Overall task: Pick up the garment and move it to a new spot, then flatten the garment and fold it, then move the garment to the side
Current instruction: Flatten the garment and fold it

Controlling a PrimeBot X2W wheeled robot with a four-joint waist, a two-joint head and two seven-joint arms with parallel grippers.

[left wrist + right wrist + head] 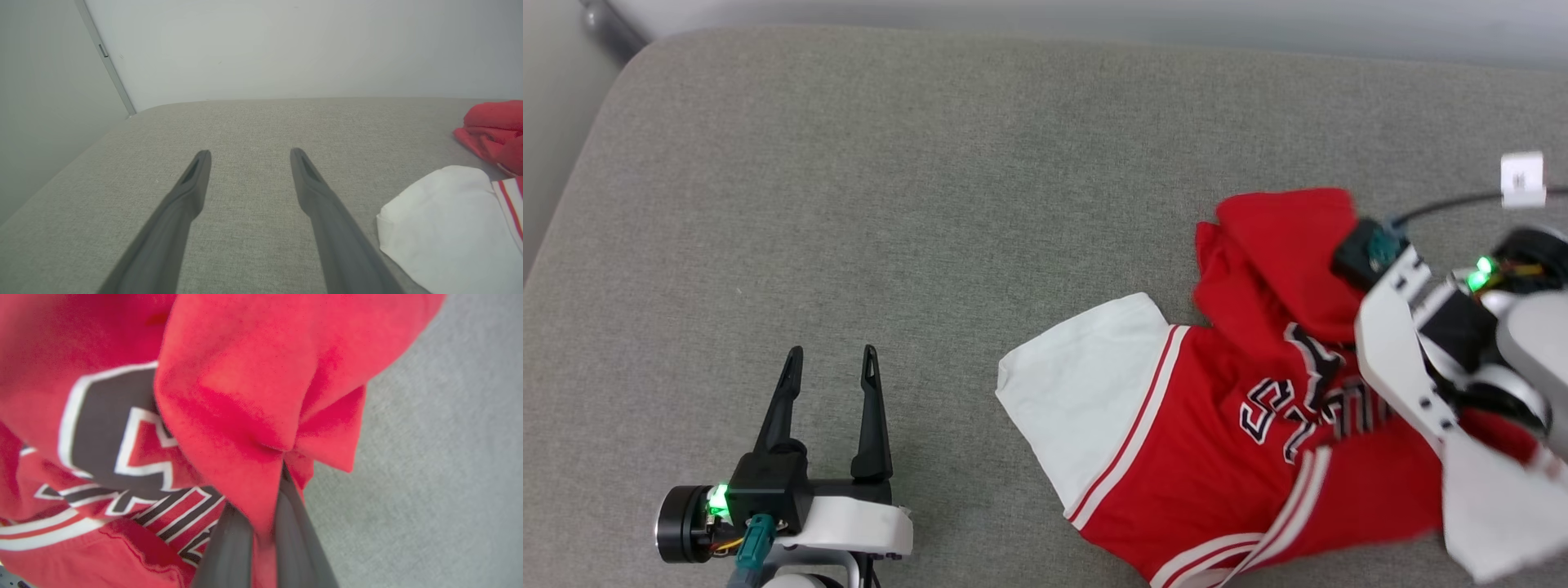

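**A:** Where does the shirt lie for us?

**B:** The shirt (pixel 1201 425) lies crumpled on the right half of the cushion (pixel 849 163), well clear of the back edge and the rounded back-left corner. Its long axis runs left to right across us. A white sleeve (pixel 1078 400) spreads flat toward the middle, and the red body with the black lettering (pixel 1298 400) bunches up toward the right.

**A:** Which arm is nearer?

**B:** Our right arm (pixel 1401 367) is right on it, with its jaws sunk into the red body beside the lettering. Our left arm (pixel 849 523) sits over bare cushion on the left half, well apart from the shirt. The nearest cloth to it is the white sleeve, off to its right.

**A:** And the jaws?

**B:** Our right jaws are closed, pinching a fold of red cloth. In the right wrist view the fabric puckers where they meet and drapes over them. Our left jaws stand wide open, holding nothing, with only grey cushion between them.

**A:** So what does the coming move turn on?

**B:** We judge a release is coming: the fold is held a little above the cushion and is about to be let go. We hold the shirt near its right end, so the sleeve end should trail off to the left. The open room lies toward the left and back edges. With only one fold pinched, the cloth could slip out.
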